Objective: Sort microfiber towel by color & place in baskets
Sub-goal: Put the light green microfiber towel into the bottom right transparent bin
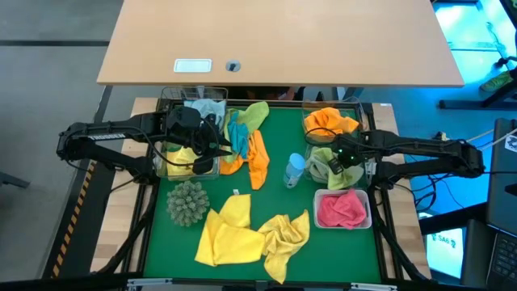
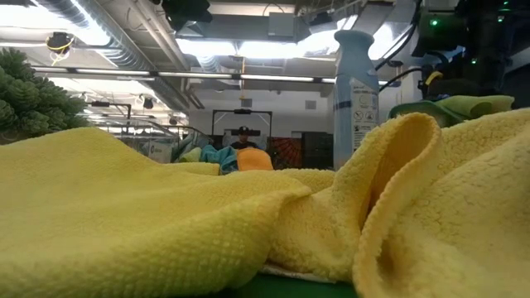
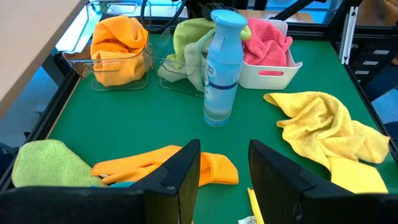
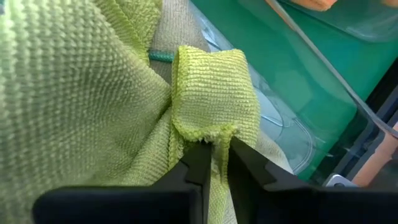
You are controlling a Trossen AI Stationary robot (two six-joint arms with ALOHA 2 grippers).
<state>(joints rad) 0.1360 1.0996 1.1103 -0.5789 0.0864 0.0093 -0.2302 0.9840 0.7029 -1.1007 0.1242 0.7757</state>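
Midway through a colour sort, the right gripper (image 4: 214,152) sits low over the clear basket (image 1: 317,171) at the right of the overhead frame, its fingers pinching a fold of a light green towel (image 4: 214,87) that already lies inside that basket. Just above it in the overhead view, another clear basket (image 1: 309,129) holds an orange towel (image 1: 331,121); just below it, the white basket (image 1: 367,212) holds a pink towel (image 1: 341,208). At left centre, the left gripper (image 3: 224,165) hovers with its fingers spread and nothing between them, over a clear basket (image 1: 161,168) with a yellow towel (image 1: 182,158) in it; the basket above that (image 1: 166,97) holds a pale blue cloth (image 1: 208,107). Much appears left to do: a mixed heap of orange, green and blue towels (image 1: 250,141) lies on the green mat at upper centre, and two yellow towels (image 1: 250,234) sprawl along the lower centre. A spray bottle (image 1: 294,170) stands mid-frame, and a spiky ball (image 1: 187,202) rests lower left.
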